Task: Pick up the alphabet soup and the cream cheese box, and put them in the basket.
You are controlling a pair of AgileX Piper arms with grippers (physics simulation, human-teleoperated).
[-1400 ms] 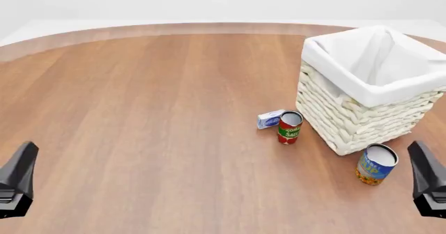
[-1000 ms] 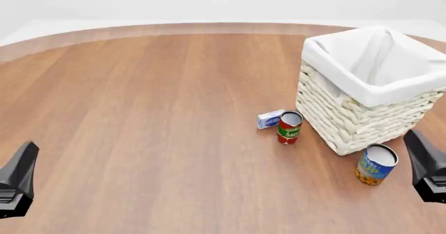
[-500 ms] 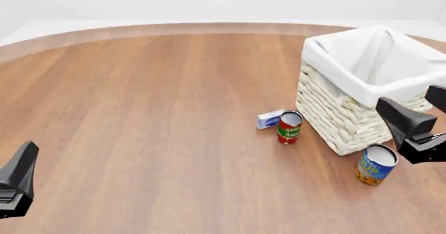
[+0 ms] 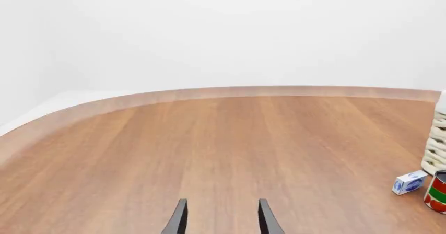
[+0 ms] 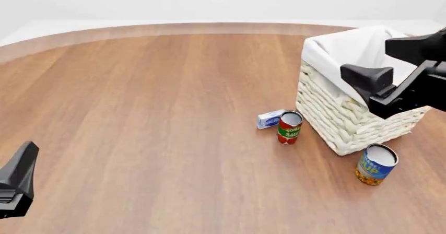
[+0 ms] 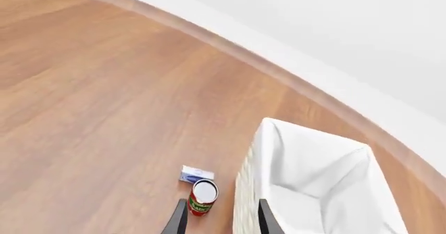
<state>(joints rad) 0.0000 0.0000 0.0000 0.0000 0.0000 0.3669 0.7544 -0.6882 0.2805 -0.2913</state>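
Brown wood tabletop [image 5: 153, 103], curved far edge, blank white beyond. Nearest the camera, the left gripper [image 4: 219, 218] sat low at the front view's near left corner, well apart from everything; its wrist view showed the fingers [image 4: 177, 221] apart with nothing between them, probably parked. Near right: the soup [image 5: 375, 164] stood upright just beside the basket's near corner, silvery top showing, untouched. Next out, the red can [image 5: 289, 127] stood upright with the box [image 5: 270, 118] lying flat at its far left side, touching or nearly so; both sat just beside the basket's left wall. The basket [image 5: 343, 120] stood at the right, white lining folded over the rim, nothing visible inside. The right gripper [image 6: 219, 218] hung high in front of the basket, looking down on can, box and lining; fingers [image 6: 263, 215] apart, empty. Judged: positioned high to clear the rim before descending for a first pick. Nothing basketed yet.
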